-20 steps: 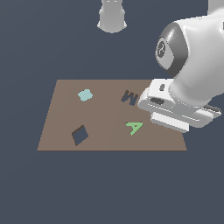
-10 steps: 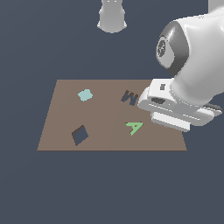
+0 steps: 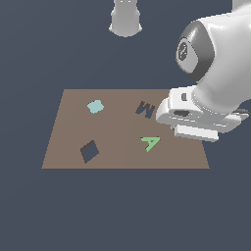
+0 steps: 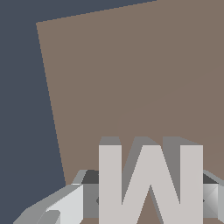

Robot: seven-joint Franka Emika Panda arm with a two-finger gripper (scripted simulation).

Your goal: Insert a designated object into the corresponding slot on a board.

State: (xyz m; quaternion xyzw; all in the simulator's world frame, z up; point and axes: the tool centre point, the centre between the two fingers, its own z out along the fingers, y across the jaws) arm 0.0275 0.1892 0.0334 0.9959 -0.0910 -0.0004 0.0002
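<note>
White arm bent low, end effector [image 4: 148, 199] fingers [image 4: 65, 205] clamped on M block [image 4: 151, 183]

The claw [image 4: 151, 199] grips the whitish M block [image 4: 151, 183] over the brown board [image 4: 131, 78].

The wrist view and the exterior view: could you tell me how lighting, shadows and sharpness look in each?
Exterior view: flat, even light, no glare, edges crisp; no cast shadow shows on the board; the gripper is in plain sight. Wrist view: the M block is sharp, its front face evenly lit and its upper facets greyer; a faint darker patch lies on the board above it; nothing blurred.
</note>
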